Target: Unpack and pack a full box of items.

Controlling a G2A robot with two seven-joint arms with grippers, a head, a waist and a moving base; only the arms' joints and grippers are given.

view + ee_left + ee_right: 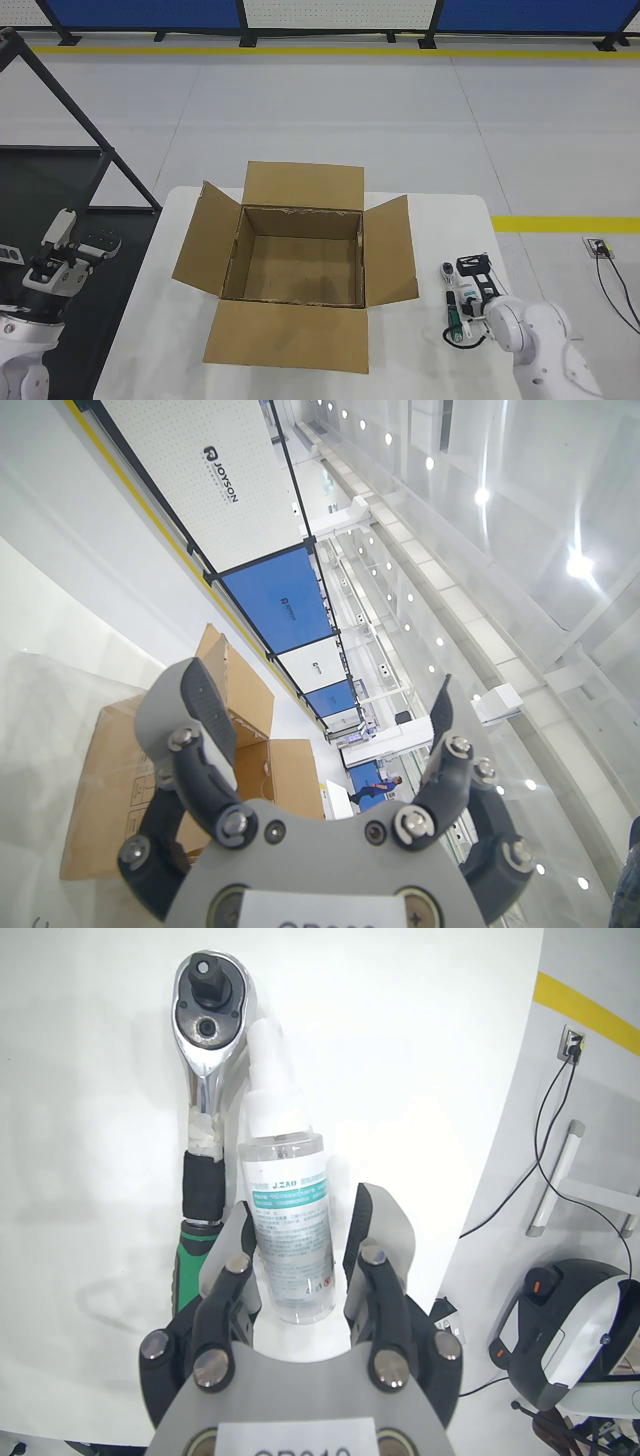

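Left hand (60,255) sits off the tabletop's (430,220) left edge, fingers wide, empty. Cardboard box (300,270) mid-tabletop, flaps open. Near the right edge, ratchet wrench (202,1078) lies just beside spray bottle (285,1188). Right hand (300,1218) straddles the bottle, slightly parted, one pad clear of it.
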